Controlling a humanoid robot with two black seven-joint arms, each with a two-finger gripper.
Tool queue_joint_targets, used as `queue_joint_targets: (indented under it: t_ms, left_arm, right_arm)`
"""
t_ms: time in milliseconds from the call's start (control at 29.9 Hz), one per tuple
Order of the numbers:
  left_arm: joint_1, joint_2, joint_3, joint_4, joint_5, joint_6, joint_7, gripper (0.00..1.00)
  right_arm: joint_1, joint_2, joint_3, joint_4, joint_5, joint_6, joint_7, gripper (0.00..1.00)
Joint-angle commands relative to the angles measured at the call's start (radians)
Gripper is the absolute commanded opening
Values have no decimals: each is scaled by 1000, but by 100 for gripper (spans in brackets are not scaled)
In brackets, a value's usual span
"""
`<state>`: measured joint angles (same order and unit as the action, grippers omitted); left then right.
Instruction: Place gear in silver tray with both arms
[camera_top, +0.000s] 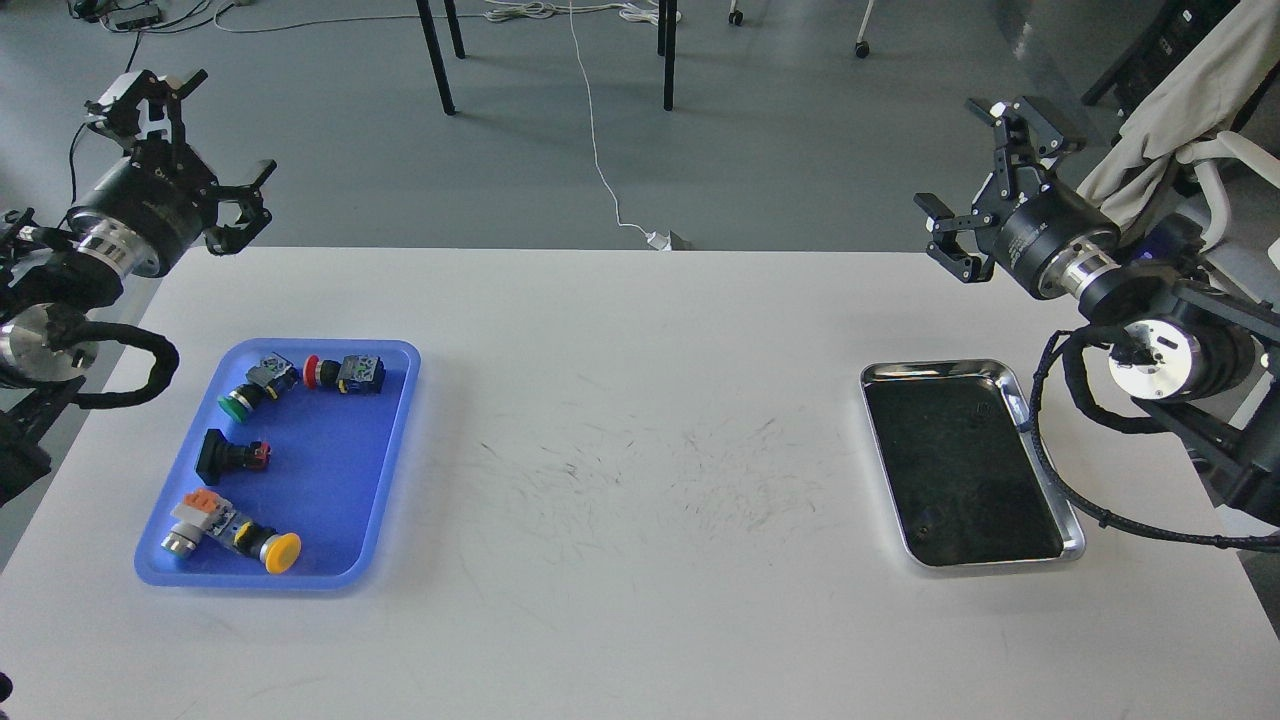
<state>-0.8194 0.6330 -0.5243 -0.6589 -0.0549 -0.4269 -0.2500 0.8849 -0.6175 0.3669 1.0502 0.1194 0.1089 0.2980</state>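
I'm holding my 2 arms raised off the surface (640, 400) with left pincer (200, 140) and right pincer (985, 190) both spread and empty, since the silver tray (1010, 380) is lying bare at right and the parts (250, 450) are sitting in the blue tray (400, 400).

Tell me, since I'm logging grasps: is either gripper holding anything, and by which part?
Nothing is held: left gripper and right gripper both hang open and empty.

Silver tray (1040, 470) (shiny, dark-bottomed) flat, table's right.
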Motion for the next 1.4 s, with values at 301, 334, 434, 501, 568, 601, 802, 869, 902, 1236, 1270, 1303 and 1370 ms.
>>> queue_joint_targets:
  t_ms: [301,334,434,501,568,601,802,869,902,1236,1270,1303,1370]
  left_arm:
    - [16,37,1,-11,0,-26,-2,98]
    - [16,37,1,-11,0,-24,0,98]
    - [14,39,0,-11,-2,-29,0,98]
    - [14,39,3,-11,0,-24,2,98]
    - [14,39,3,-10,0,-23,2,98]
    - [16,39,3,-10,0,-23,-2,98]
    - [14,22,-2,10,-3,-13,1,98]
    - [13,17,-2,10,-3,2,8,98]
    - [11,13,-2,10,-2,10,8,98]
    - [5,-35,-25,10,1,82,0,98]
    - [6,-36,-23,7,1,83,0,98]
    - [6,-36,-23,5,1,85,0,98]
    - [5,-36,-23,5,1,85,0,98]
  right_arm:
    - [-40,107,162,-111,42,-3,7,100]
    - [-44,113,179,-113,42,-5,9,100]
    - [-69,153,216,-121,42,-5,6,100]
    - [-73,179,222,-139,42,-6,7,100]
    - [-73,188,222,-141,40,-18,7,100]
    - [-73,190,221,-141,40,-26,7,100]
    - [-78,191,208,-145,20,-34,6,100]
    - [-90,196,208,-144,17,-34,7,100]
    - [-95,199,210,-142,16,-34,7,100]
    - [-87,197,216,-134,16,-32,7,100]
    - [-84,197,216,-134,16,-34,7,100]
    - [-81,197,215,-134,16,-34,7,100]
    - [-76,193,214,-133,16,-34,7,100]
